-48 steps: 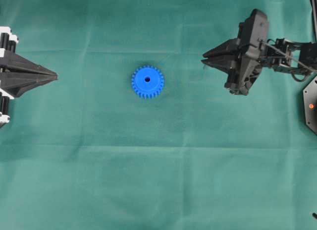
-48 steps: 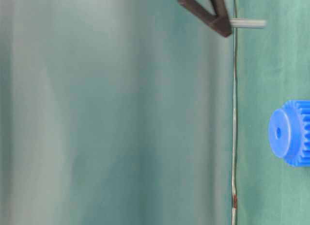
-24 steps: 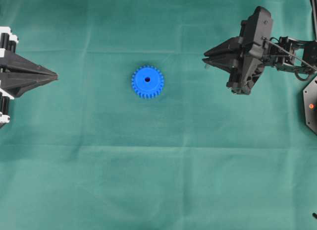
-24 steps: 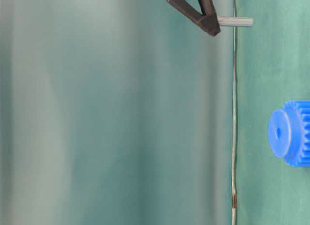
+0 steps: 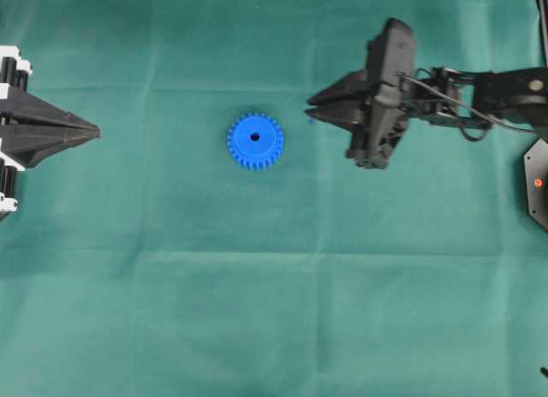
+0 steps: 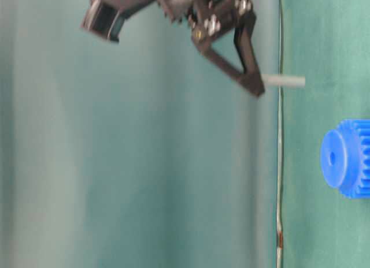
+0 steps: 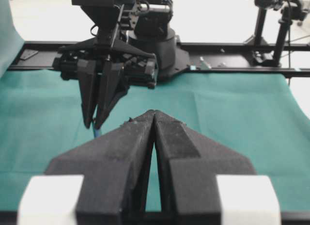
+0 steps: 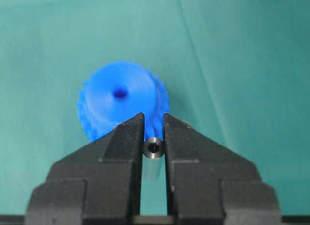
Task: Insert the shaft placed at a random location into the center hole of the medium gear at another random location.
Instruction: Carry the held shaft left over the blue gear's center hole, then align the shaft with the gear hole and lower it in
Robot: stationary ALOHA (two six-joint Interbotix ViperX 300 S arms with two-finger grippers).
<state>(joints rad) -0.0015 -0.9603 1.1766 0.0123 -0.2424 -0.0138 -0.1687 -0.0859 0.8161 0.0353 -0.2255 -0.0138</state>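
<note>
As we read the right wrist view from the lens outward, the right gripper [image 8: 154,137] comes first, its two fingers clamped on the shaft [image 8: 154,148], whose hollow shiny end faces the camera between the fingertips. Just beyond those tips lies the medium gear [image 8: 123,101], flat on the green cloth [image 8: 242,65], with the center hole [image 8: 119,93] showing ahead of the pin and slightly to its left in this view.

Seen at table level, the shaft [image 6: 283,81] juts from the fingertips with its long axis pointing straight at the cloth, its free end clear of the surface, while the gear [image 6: 346,158] sits off to one side of that axis. We judge that the coming move turns on this offset: the pin is already parallel to the hole's axis, so it needs a sideways shift over the hole before any descent.

From overhead, the right gripper [image 5: 318,106] is near the gear [image 5: 255,141] but not above it. The left gripper [image 5: 92,133], fingers pressed together and holding nothing, sits well apart at the far edge, so we take the right arm as the working one.
</note>
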